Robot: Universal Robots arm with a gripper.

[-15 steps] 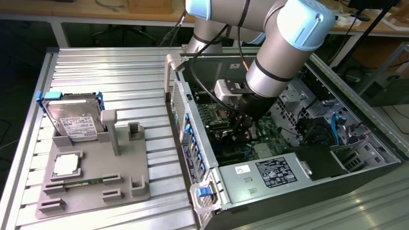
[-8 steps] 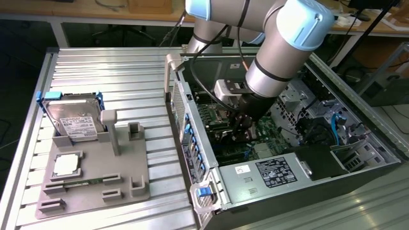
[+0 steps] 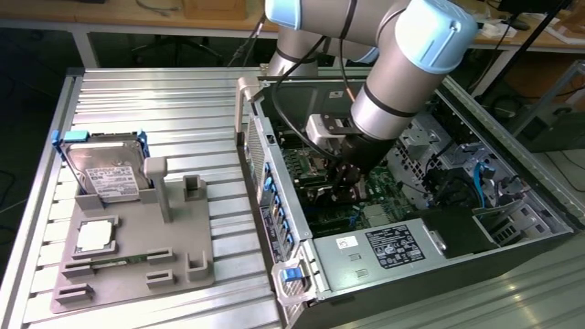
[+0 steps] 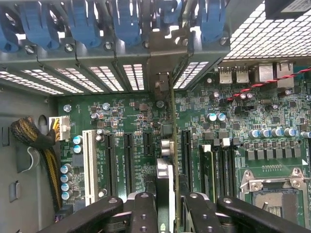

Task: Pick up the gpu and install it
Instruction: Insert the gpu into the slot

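thin green gpu (image 4: 172,145) edge-on, silver bracket up, clamped in hand (image 4: 167,206); slots (image 4: 127,165) close either side.

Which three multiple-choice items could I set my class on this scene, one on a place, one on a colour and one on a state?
1. Where is the gripper?
A. Over the grey tray
B. Inside the open computer case, over the motherboard
C. Beside the hard drive

2. What colour are the clips along the case's rear slots?
A. Blue
B. Red
C. Yellow

3. What is the gripper's state?
A. Open and empty
B. Shut on the hard drive
C. Shut on the gpu

Answers:
1 B: the exterior view shows the arm reaching down into the case, and the wrist view looks onto the green board.
2 A: the wrist view shows a row of blue clips above the slot covers.
3 C: the thin green card stands edge-on between the black fingers.
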